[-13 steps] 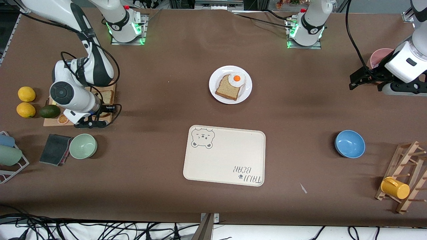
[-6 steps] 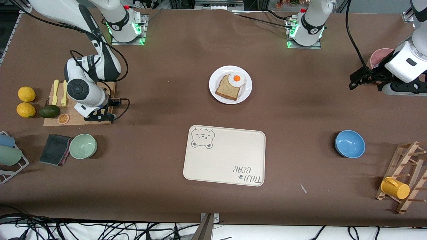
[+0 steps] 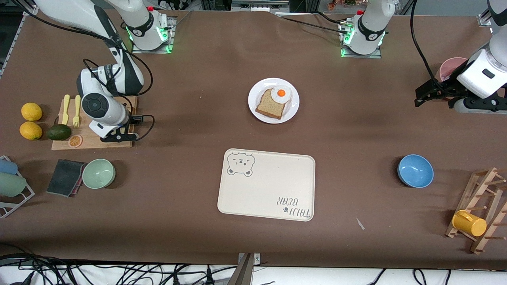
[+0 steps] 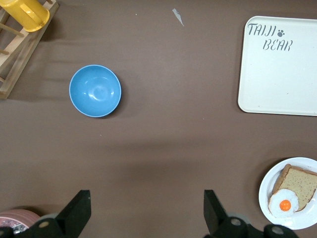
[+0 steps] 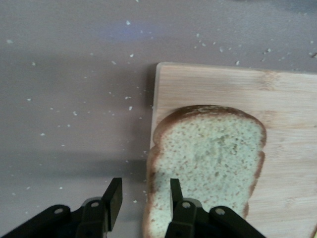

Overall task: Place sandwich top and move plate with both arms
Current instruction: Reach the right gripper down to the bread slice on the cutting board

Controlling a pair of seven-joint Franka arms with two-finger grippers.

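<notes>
Speckled, dark-crusted sandwich top (image 5: 208, 163) on wooden board (image 5: 282, 99).

Right arm shifts over the cutting board

The right end effector (image 3: 119, 137) now sits toward the board's (image 3: 85, 141) plate-side edge, uncovering the yellow cutlery (image 3: 71, 110); its fingers narrow around the sandwich top (image 5: 208, 163).

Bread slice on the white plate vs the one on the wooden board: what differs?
The darker tan bread slice lies on the round white plate, a fried egg on one corner; the pale speckled bread slice lies bare on the wooden cutting board. No gripper is near the plate slice; the right gripper hangs at the board slice's edge. Both lie flat, with brown crusts.
</notes>
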